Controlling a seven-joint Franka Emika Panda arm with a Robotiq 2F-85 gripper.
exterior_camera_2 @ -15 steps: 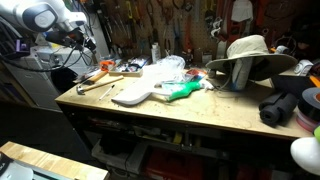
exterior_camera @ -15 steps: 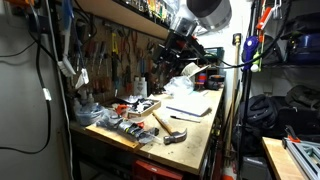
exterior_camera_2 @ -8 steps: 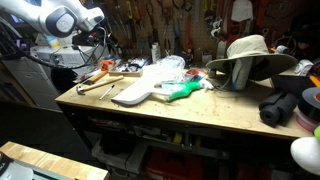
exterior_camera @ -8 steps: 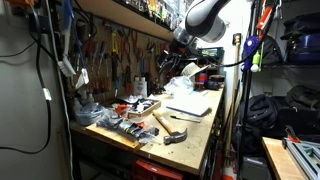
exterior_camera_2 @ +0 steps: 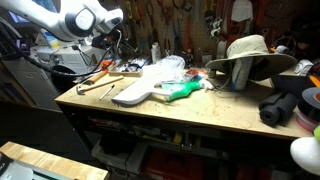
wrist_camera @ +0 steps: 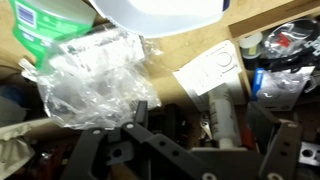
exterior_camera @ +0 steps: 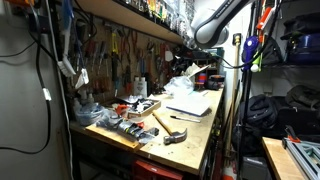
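My gripper [wrist_camera: 190,152] is open and empty; its two dark fingers stand wide apart at the bottom of the wrist view. It hangs above the back of the workbench in both exterior views [exterior_camera: 200,45] [exterior_camera_2: 115,38]. Below it lie a crumpled clear plastic bag [wrist_camera: 90,80], a white tube [wrist_camera: 225,115] and a white paper label [wrist_camera: 210,72]. The bag also shows in both exterior views [exterior_camera: 182,85] [exterior_camera_2: 165,68]. A white flat board [exterior_camera_2: 135,93] lies beside a green object [exterior_camera_2: 182,90]; both show at the top of the wrist view [wrist_camera: 165,10] [wrist_camera: 45,25].
A hammer [exterior_camera: 168,128] lies near the bench's front corner and also shows in an exterior view [exterior_camera_2: 95,85]. A wide-brimmed hat [exterior_camera_2: 250,55] and a black bundle [exterior_camera_2: 280,105] sit on the bench. Tools hang on the back wall [exterior_camera: 120,50]. Cables hang by the arm [exterior_camera: 245,60].
The arm has swung along the bench: the gripper moved to the right in both exterior views and now hangs over the cluttered back of the bench. Nothing on the bench moved.
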